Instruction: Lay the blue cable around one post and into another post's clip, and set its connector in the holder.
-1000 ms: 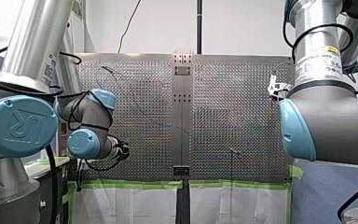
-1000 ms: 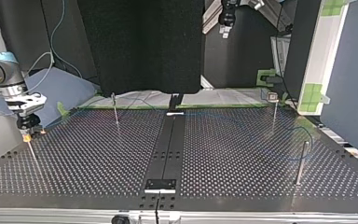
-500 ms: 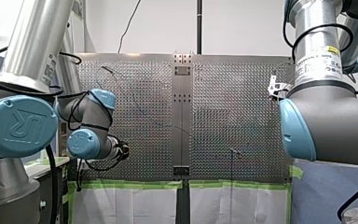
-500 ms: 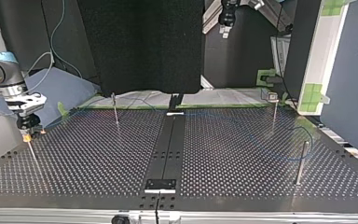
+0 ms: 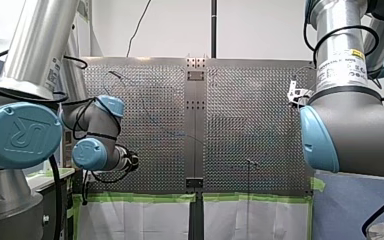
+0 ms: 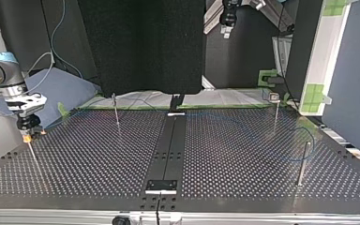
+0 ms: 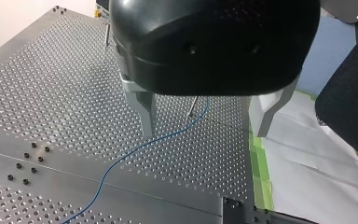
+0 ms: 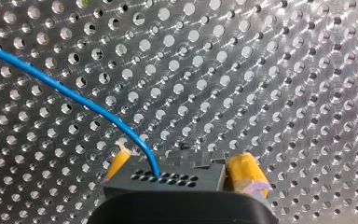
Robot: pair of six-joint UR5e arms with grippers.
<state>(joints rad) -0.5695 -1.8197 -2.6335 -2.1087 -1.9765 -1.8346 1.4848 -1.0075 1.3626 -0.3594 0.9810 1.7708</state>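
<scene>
No change over the last second: same arm poses in the front and top views, same lie of the cable (image 8: 51, 84). Right pincer (image 8: 182, 165) pinching the black connector (image 8: 168, 179) between yellow pads (image 8: 244, 170), hovering over bare perforated surface (image 8: 261, 70), and in the top view standing at the left, just above a thin post (image 6: 32, 152). Cable leaving the connector's face and arcing away over the holes. Left pincer (image 7: 205, 114) spread wide, holding nothing, hanging above a stretch of cable that lies on the surface, with a second post (image 7: 193, 106) just ahead. At the top view's right, cable curving close by a taller post (image 6: 303, 161); whether truly round it, hard to tell. No holder to be made out near the connector. Judged from this, a pause rather than progress: connector not yet seated, clip step seemingly not done. Next move likely calls for carrying the connector on without dragging the cable off its curve.
</scene>
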